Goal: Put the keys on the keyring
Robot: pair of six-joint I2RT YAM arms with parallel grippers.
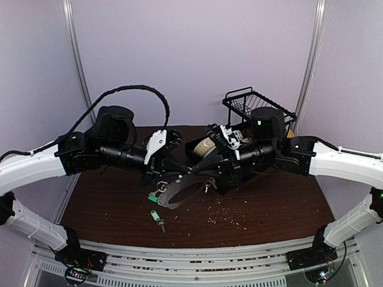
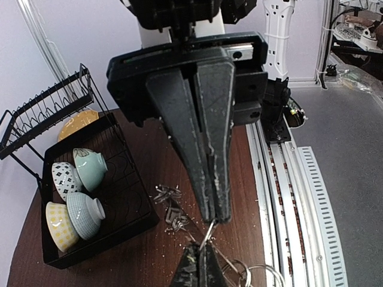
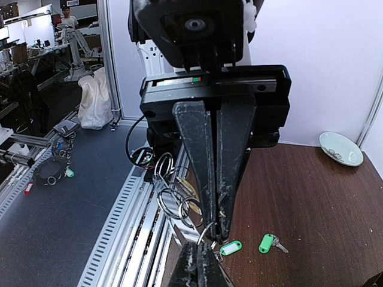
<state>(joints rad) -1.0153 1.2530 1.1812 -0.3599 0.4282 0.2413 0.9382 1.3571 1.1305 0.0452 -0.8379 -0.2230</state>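
The keyring [image 1: 178,207] is a large thin wire loop held in the air between both grippers above the table's middle. My left gripper [image 1: 160,179] is shut on its wire [image 2: 207,234], fingertips [image 2: 222,212] pinched together. My right gripper [image 1: 209,179] is shut on the same wire [image 3: 203,230], tip to tip with the left gripper. Several small split rings [image 3: 168,204] and a yellow-headed key [image 3: 187,186] hang on the loop. A green tag [image 3: 231,248] lies or hangs just below the grip; I cannot tell which. A green-headed key [image 3: 266,243] lies on the table [image 1: 269,209].
A black wire dish rack [image 1: 257,104] stands at the back right, holding several bowls [image 2: 84,212]. A tan bowl [image 1: 203,145] lies behind the grippers. Small silver metal pieces [image 2: 170,206] and crumbs lie on the wood. A pale dish [image 3: 340,147] sits at the far left edge.
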